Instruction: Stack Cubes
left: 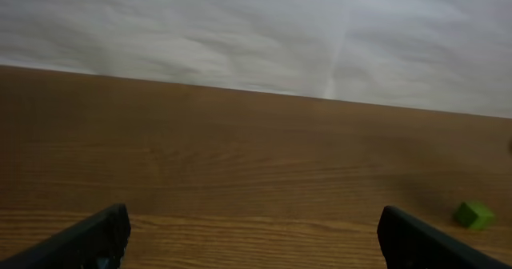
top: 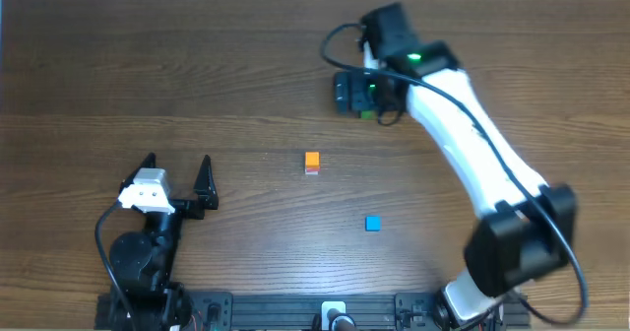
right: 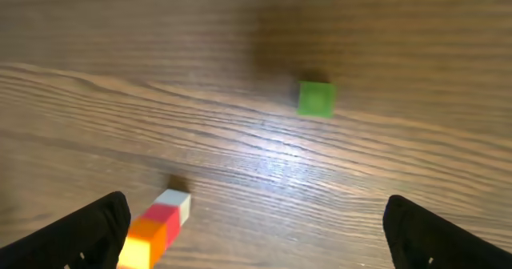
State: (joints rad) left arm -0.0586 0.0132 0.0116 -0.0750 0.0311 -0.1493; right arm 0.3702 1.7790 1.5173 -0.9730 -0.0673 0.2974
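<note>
A small tower [top: 312, 162] of three cubes stands mid-table, orange on top of red on top of white [right: 158, 221]. A green cube [right: 317, 98] lies alone on the wood beyond it, at the back of the table [top: 366, 113] and far off in the left wrist view [left: 474, 214]. A blue cube [top: 372, 224] sits nearer the front. My right gripper [right: 256, 206] hangs open high above the table [top: 352, 93], over the ground between tower and green cube, holding nothing. My left gripper [top: 177, 173] is open at the front left [left: 256, 233], empty.
The wooden table top [top: 197, 65] is bare around the cubes. A pale wall [left: 240, 29] rises behind its far edge. The arm bases and a black rail [top: 315, 306] run along the front edge.
</note>
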